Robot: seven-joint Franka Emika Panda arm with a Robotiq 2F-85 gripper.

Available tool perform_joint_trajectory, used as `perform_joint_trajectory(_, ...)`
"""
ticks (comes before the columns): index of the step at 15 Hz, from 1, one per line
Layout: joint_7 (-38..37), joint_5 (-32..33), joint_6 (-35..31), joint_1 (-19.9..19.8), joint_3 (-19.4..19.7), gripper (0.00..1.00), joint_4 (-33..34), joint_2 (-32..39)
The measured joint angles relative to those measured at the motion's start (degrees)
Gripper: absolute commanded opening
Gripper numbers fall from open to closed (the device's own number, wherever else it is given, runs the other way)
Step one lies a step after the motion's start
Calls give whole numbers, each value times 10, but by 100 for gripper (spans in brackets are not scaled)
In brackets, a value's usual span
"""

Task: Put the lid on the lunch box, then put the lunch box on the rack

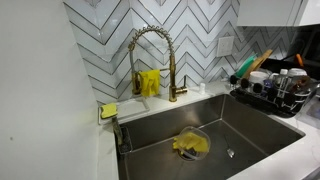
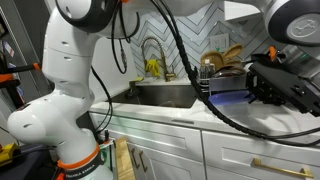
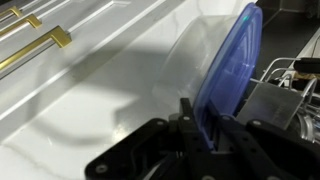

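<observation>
My gripper (image 3: 200, 118) is shut on the lower edge of a blue lid (image 3: 230, 60), holding it upright on edge above the white counter. The black wire rack (image 3: 288, 70) is just right of the lid in the wrist view. A translucent boxy thing (image 3: 262, 105) beside the rack may be the lunch box; I cannot tell for sure. In an exterior view the rack (image 1: 272, 98) stands right of the sink, full of dishes, and the gripper is out of frame. In an exterior view the gripper (image 2: 272, 85) hovers over the counter with the rack (image 2: 225, 62) behind it.
A steel sink (image 1: 150, 140) with a gold spring faucet (image 1: 150, 50) fills the middle, with a yellow cloth (image 1: 190, 146) over its drain. Something yellow hangs on the faucet (image 1: 150, 82), and a yellow sponge sits on the left counter (image 1: 108, 111). Gold drawer handles (image 3: 35, 45) show below the counter edge.
</observation>
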State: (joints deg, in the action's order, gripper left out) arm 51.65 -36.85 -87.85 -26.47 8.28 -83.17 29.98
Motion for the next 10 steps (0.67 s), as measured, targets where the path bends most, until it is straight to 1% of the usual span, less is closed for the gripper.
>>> perform_joint_trajectory(5, -13, 0, 18, 3, -4, 4, 8, -13)
perform_joint_trajectory(10, -24, 16, 113, 3, -4, 4, 28, -32)
